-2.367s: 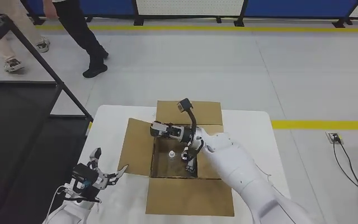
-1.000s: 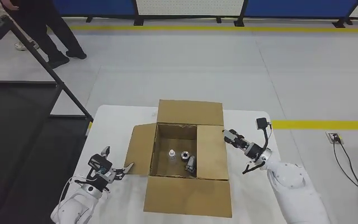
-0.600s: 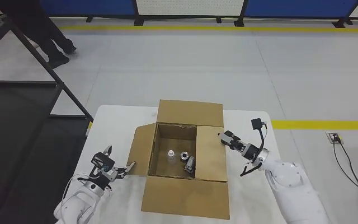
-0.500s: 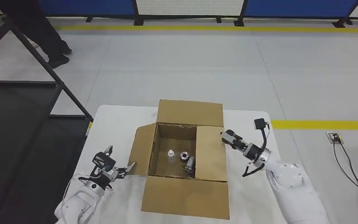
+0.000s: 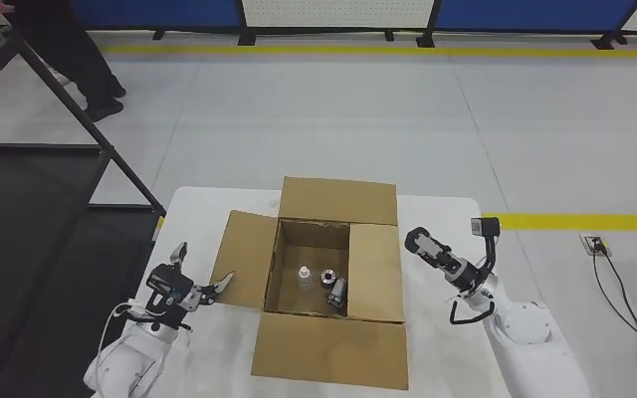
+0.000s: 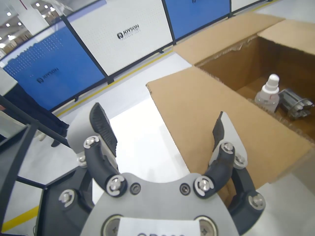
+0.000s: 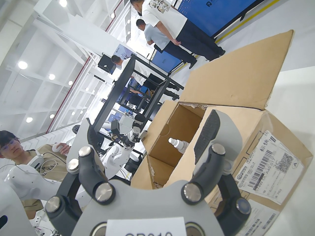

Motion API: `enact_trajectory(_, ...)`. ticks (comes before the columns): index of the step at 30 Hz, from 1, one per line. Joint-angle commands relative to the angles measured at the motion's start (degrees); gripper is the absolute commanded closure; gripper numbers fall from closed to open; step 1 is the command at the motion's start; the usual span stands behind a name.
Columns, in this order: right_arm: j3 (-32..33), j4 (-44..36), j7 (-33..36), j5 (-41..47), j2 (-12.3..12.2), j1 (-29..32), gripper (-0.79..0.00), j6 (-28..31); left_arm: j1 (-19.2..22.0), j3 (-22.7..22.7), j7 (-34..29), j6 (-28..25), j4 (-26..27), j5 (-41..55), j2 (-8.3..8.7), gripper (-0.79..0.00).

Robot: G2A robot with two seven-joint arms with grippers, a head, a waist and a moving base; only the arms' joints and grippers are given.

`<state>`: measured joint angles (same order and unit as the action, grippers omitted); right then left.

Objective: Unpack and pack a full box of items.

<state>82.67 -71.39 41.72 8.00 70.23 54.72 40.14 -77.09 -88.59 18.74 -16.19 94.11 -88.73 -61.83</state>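
An open cardboard box stands mid-table with all its flaps folded out. On its floor stand a small white bottle and a metal-and-black item. The bottle and the metal item also show past the box's left flap. My left gripper hovers open just off that flap's outer edge, nothing between its fingers. My right gripper is open and empty beside the right flap. From there the bottle shows inside the box.
The white table has bare room on both sides of the box. A black metal rack stands close to the table's left edge. The box's front flap lies toward the near table edge.
The left flap has swung out flatter and my left gripper has shifted left with its edge. My right gripper has drawn back to the right, off the right flap.
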Motion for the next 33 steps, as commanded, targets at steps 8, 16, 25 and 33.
enact_trajectory(8,-0.09,0.97,1.54,1.78,-0.53,-0.08,-0.785,2.28,-6.96,-3.97,-2.24,0.89,20.15,-0.27,0.24,-0.785)
enact_trajectory(16,2.69,2.20,4.55,6.16,-1.65,1.08,-0.785,7.87,-0.47,3.38,-14.58,-4.78,21.66,7.96,-0.38,-0.785)
enact_trajectory(25,9.25,4.47,6.10,10.29,-3.64,4.25,-0.785,9.38,14.87,19.86,-34.01,-2.58,10.91,19.61,-3.05,-0.785)
enact_trajectory(33,10.20,5.38,3.97,8.05,-3.90,3.91,-0.785,6.90,18.93,24.14,-39.81,-1.96,8.65,22.54,-4.00,-0.785)
